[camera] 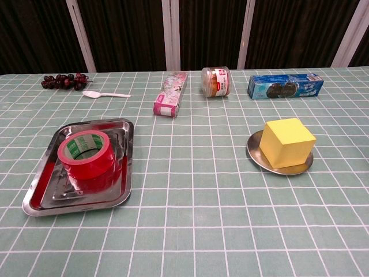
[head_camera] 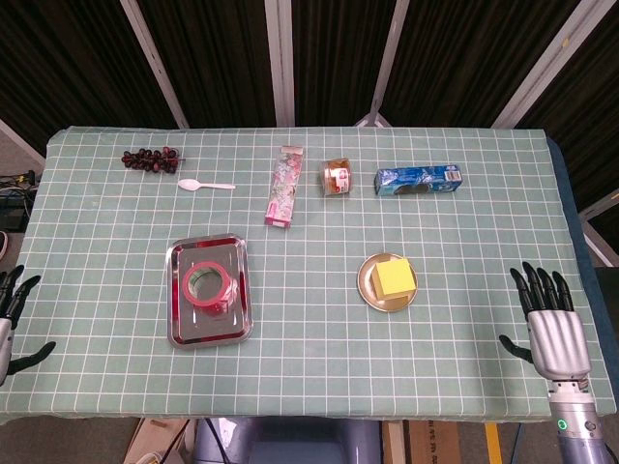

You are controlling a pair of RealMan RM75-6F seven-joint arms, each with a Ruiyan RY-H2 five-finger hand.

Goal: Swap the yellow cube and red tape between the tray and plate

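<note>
A roll of red tape (head_camera: 208, 282) (camera: 86, 153) lies flat in the steel tray (head_camera: 182, 329) (camera: 40, 199) on the left of the table. The yellow cube (head_camera: 395, 278) (camera: 286, 142) sits on the small round metal plate (head_camera: 371, 293) (camera: 254, 153) to the right of centre. My right hand (head_camera: 551, 324) hovers at the table's right front edge, fingers apart and holding nothing. My left hand (head_camera: 10, 314) shows only partly at the left frame edge, fingers spread and empty. The chest view shows neither hand.
Along the far side lie a bunch of dark grapes (head_camera: 150, 158) (camera: 63, 81), a white plastic spoon (head_camera: 203, 185) (camera: 105, 93), a pink box (head_camera: 283, 187) (camera: 171, 93), a small jar (head_camera: 337, 177) (camera: 215, 81) and a blue biscuit packet (head_camera: 419, 180) (camera: 285, 86).
</note>
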